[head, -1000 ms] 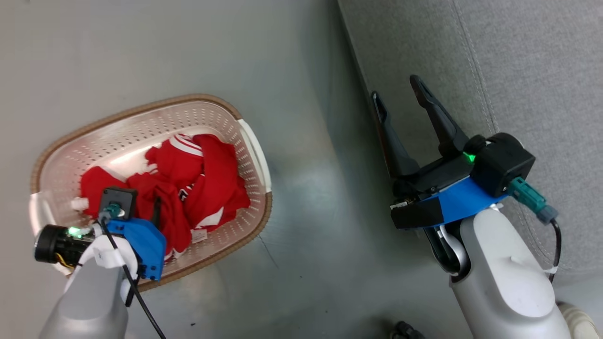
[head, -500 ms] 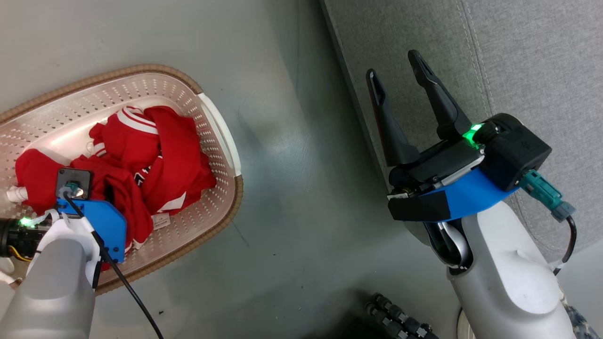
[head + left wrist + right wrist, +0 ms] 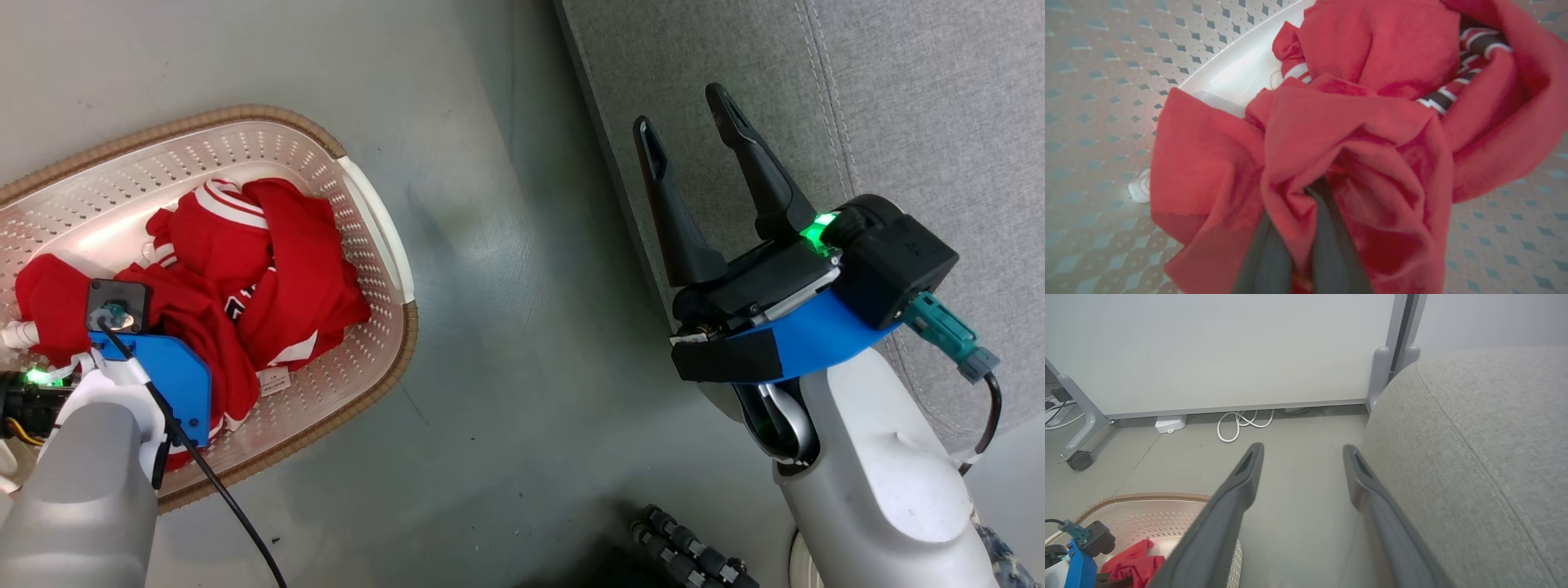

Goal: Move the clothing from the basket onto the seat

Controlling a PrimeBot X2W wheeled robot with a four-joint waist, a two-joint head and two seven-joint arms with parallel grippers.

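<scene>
Left gripper (image 3: 1310, 192): clenched on a fold of the clothing (image 3: 269, 269), deep in the red heap.
Clothing: all inside the basket (image 3: 245, 110), on the floor (image 3: 506, 286) at left.
Right gripper (image 3: 679, 106): spread, empty, beside the seat (image 3: 898, 82) at right.
Advice: lift straight up until trailing cloth clears the basket, then swing right over the seat.

grey floor (image 3: 506, 286), smooth, with a dull sheen and a few dark specks. at its far edge stands a white panel (image 3: 1229, 347) in a grey frame, a black caster (image 3: 1080, 460) under one leg. along the panel's foot lie a small white box (image 3: 1170, 424) and, near it, a looped white cable (image 3: 1241, 422). a black ribbed hose (image 3: 694, 555) lies at the floor's near edge.
</scene>
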